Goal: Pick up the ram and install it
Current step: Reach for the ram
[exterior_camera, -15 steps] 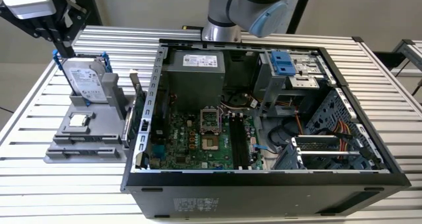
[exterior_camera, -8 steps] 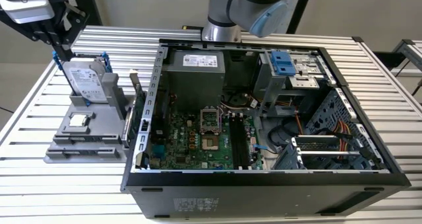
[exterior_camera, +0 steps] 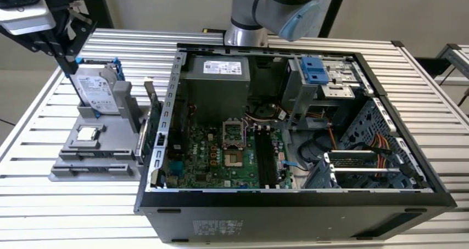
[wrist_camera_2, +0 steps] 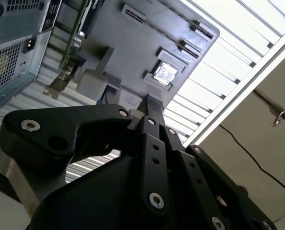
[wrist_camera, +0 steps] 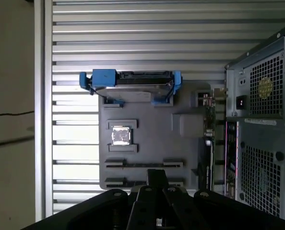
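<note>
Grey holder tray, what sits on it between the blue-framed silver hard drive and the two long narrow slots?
A small square silver processor chip, seen in the first wrist view.

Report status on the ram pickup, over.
Gripper shut, empty, above grey holder. Ram on edge in holder, untouched. Hard drive upright on holder nearby.

Thin dark ram [wrist_camera: 145,164], seemingly edge-up in gray tray [wrist_camera: 152,143] slot.
</note>
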### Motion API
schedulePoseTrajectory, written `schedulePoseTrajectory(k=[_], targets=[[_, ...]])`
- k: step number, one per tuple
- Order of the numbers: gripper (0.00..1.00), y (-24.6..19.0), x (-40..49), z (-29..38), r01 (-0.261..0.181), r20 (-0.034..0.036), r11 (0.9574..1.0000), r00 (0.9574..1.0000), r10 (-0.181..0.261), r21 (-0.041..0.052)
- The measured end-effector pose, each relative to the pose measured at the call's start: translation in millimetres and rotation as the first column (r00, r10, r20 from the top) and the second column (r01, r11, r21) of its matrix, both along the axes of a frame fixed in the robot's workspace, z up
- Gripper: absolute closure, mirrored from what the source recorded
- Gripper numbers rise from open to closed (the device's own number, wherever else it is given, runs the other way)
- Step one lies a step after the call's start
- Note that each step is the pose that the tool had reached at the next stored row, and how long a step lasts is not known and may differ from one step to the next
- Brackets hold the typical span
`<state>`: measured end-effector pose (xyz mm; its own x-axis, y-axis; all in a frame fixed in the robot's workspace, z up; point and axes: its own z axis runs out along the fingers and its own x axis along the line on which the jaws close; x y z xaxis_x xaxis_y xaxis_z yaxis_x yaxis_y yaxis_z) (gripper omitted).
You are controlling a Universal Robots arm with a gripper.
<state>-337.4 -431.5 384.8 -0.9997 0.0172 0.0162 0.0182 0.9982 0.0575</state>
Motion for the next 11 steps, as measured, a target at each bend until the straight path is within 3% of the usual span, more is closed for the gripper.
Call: schedulePoseTrajectory(k=[11], targets=[[1.0,-15.0,0.0,-2.5,0.0,-0.0001,1.0,1.0,0.0,0.0004]])
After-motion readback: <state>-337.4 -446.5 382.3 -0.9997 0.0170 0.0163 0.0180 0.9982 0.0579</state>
